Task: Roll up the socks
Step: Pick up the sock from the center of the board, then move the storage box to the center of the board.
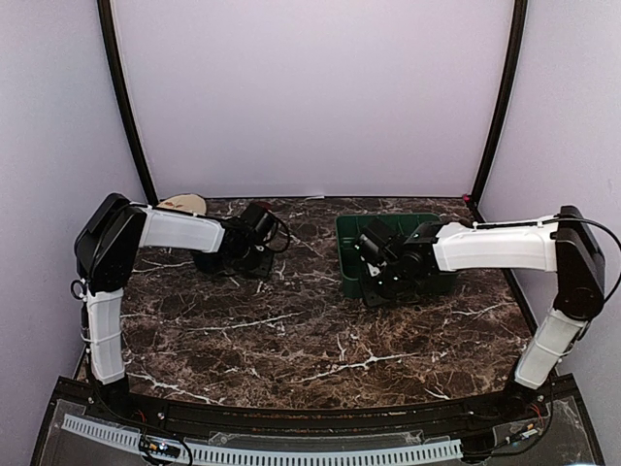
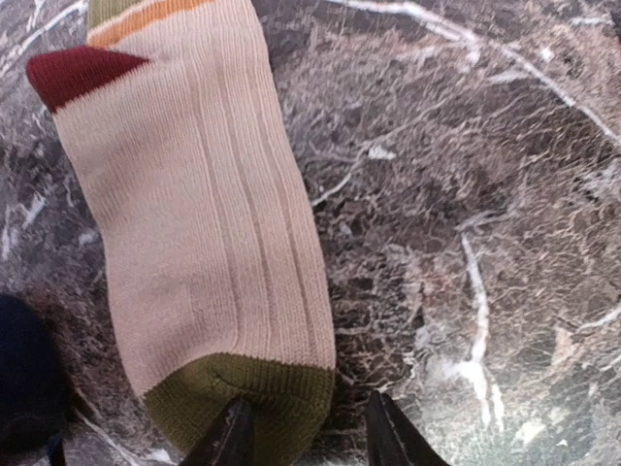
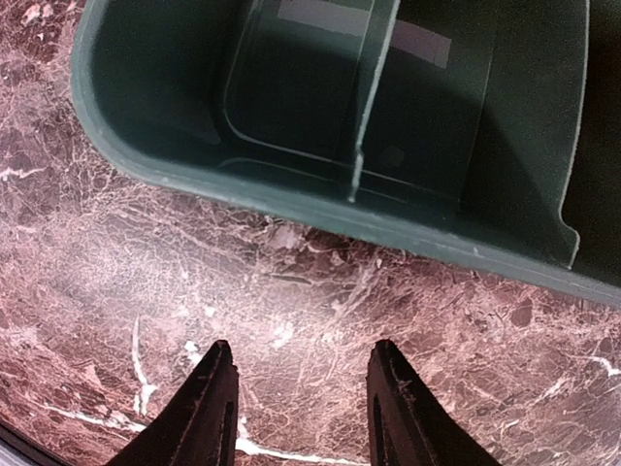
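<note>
The worktop (image 1: 291,340) is dark brown marble with white veins. Pale lilac walls (image 1: 310,97) close it in, with black poles (image 1: 126,97) in the back corners.

A green bin (image 1: 345,254) stands toward the back of the worktop. A thin divider (image 3: 374,87) splits it into compartments, and the right wrist view shows bare green floor with pale reflections in them. In the top view the right arm (image 1: 495,248) reaches over the bin and hides much of its inside. The right jaws stand open over bare marble just outside the bin's rim, with nothing between them.

The left arm (image 1: 179,231) reaches well to the left of the bin. Behind it, further left of the bin, shows a beige rounded thing (image 1: 182,203), too small to make out.

Under that arm's wrist the tan sock (image 2: 204,223) lies flat on the worktop, well left of the bin. In the top view it is hidden. It is ribbed, with an olive toe, a dark red heel patch, and orange and green stripes at its far end. The left jaws are parted. One tip is over the olive toe, the other over bare marble beside it, and they are not pinching the fabric.
</note>
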`<move>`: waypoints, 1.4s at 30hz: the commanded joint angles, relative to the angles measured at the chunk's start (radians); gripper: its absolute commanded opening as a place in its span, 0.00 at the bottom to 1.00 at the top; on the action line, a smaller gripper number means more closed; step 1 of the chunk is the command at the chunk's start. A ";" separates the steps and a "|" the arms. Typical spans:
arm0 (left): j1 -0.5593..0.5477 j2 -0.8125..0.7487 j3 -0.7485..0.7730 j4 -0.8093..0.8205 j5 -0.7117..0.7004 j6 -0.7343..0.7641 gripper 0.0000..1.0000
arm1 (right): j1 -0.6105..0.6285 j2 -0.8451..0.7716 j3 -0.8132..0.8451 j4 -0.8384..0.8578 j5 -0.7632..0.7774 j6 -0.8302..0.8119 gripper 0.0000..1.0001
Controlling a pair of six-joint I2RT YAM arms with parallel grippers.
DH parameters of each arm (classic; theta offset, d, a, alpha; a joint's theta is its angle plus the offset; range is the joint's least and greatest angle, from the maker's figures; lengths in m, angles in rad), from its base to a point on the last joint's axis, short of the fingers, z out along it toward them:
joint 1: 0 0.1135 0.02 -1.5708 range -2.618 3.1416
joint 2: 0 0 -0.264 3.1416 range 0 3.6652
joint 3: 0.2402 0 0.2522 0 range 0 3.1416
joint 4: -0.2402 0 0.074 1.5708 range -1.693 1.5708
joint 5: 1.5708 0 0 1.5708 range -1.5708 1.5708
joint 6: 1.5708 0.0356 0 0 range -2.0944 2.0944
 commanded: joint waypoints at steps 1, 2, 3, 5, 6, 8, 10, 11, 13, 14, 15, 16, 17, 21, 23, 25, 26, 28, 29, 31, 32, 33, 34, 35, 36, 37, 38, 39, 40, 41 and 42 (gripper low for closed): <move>0.004 0.034 0.015 -0.037 -0.004 0.004 0.44 | 0.008 0.019 0.040 0.006 -0.005 -0.005 0.42; 0.004 0.040 0.014 -0.042 -0.004 0.004 0.44 | 0.008 0.020 0.039 0.005 -0.003 -0.005 0.42; 0.004 0.046 0.014 -0.047 -0.004 0.002 0.44 | 0.007 0.020 0.038 0.004 -0.001 -0.004 0.42; 0.004 0.060 0.013 -0.055 -0.001 0.004 0.41 | 0.006 0.020 0.037 0.000 0.004 -0.003 0.42; 0.004 0.066 0.011 -0.059 -0.002 0.004 0.38 | 0.006 0.020 0.036 -0.002 0.007 -0.002 0.42; 0.004 0.082 0.008 -0.064 0.000 0.003 0.30 | 0.005 0.021 0.032 -0.004 0.014 -0.001 0.42; 0.004 0.092 0.001 -0.063 0.020 0.007 0.11 | -0.001 0.023 0.026 -0.001 0.019 -0.001 0.42; 0.004 0.095 -0.003 -0.064 0.028 0.005 0.03 | -0.005 0.025 0.022 0.004 0.022 -0.001 0.42; 0.004 0.097 -0.018 -0.065 0.043 -0.002 0.00 | -0.015 0.030 0.011 0.019 0.020 -0.001 0.42; 0.004 0.097 -0.025 -0.065 0.051 -0.006 0.00 | -0.021 0.031 0.007 0.024 0.017 -0.001 0.42; 0.004 0.096 -0.031 -0.070 0.058 -0.009 0.00 | -0.026 0.033 0.001 0.034 0.014 -0.001 0.42; 0.004 0.094 -0.038 -0.072 0.067 -0.012 0.00 | -0.031 0.035 -0.001 0.041 0.015 -0.001 0.42; 0.004 0.089 -0.048 -0.070 0.077 -0.015 0.00 | -0.034 0.037 -0.003 0.049 0.016 -0.001 0.42; 0.004 0.045 -0.117 -0.047 0.119 -0.034 0.00 | -0.049 0.049 -0.007 0.075 0.025 -0.010 0.41; -0.004 0.019 -0.145 -0.038 0.149 -0.041 0.00 | -0.059 0.058 -0.007 0.089 0.029 -0.019 0.41; -0.018 -0.002 -0.170 -0.035 0.165 -0.044 0.00 | -0.071 0.069 -0.005 0.101 0.033 -0.030 0.41; -0.028 -0.012 -0.182 -0.035 0.170 -0.046 0.00 | -0.075 0.074 -0.002 0.105 0.037 -0.034 0.41; -0.055 -0.034 -0.203 -0.041 0.174 -0.055 0.00 | -0.086 0.082 0.005 0.113 0.047 -0.044 0.41; -0.067 -0.048 -0.216 -0.042 0.176 -0.061 0.00 | -0.093 0.086 0.005 0.118 0.051 -0.047 0.41; -0.092 -0.073 -0.242 -0.042 0.178 -0.076 0.00 | -0.109 0.097 0.007 0.130 0.053 -0.059 0.41; -0.103 -0.084 -0.252 -0.046 0.179 -0.084 0.00 | -0.117 0.103 0.007 0.133 0.056 -0.063 0.41; -0.114 -0.094 -0.269 -0.049 0.181 -0.094 0.00 | -0.124 0.106 0.007 0.137 0.059 -0.066 0.41; -0.125 -0.106 -0.281 -0.051 0.183 -0.102 0.00 | -0.132 0.107 0.005 0.143 0.061 -0.069 0.41; -0.134 -0.117 -0.294 -0.052 0.183 -0.110 0.00 | -0.140 0.106 0.003 0.149 0.064 -0.072 0.41; -0.142 -0.129 -0.308 -0.053 0.183 -0.119 0.00 | -0.148 0.108 0.002 0.157 0.066 -0.076 0.41; -0.150 -0.143 -0.322 -0.054 0.184 -0.129 0.00 | -0.157 0.109 0.002 0.162 0.068 -0.080 0.41; -0.157 -0.156 -0.335 -0.053 0.189 -0.139 0.00 | -0.167 0.111 0.006 0.165 0.071 -0.088 0.41; -0.165 -0.176 -0.349 -0.052 0.197 -0.149 0.00 | -0.174 0.116 0.011 0.165 0.074 -0.094 0.41; -0.174 -0.190 -0.361 -0.054 0.206 -0.159 0.00 | -0.183 0.119 0.018 0.166 0.076 -0.101 0.41; -0.189 -0.201 -0.370 -0.056 0.213 -0.168 0.00 | -0.195 0.124 0.025 0.169 0.076 -0.109 0.41; -0.202 -0.212 -0.378 -0.060 0.218 -0.175 0.00 | -0.204 0.129 0.033 0.171 0.077 -0.116 0.41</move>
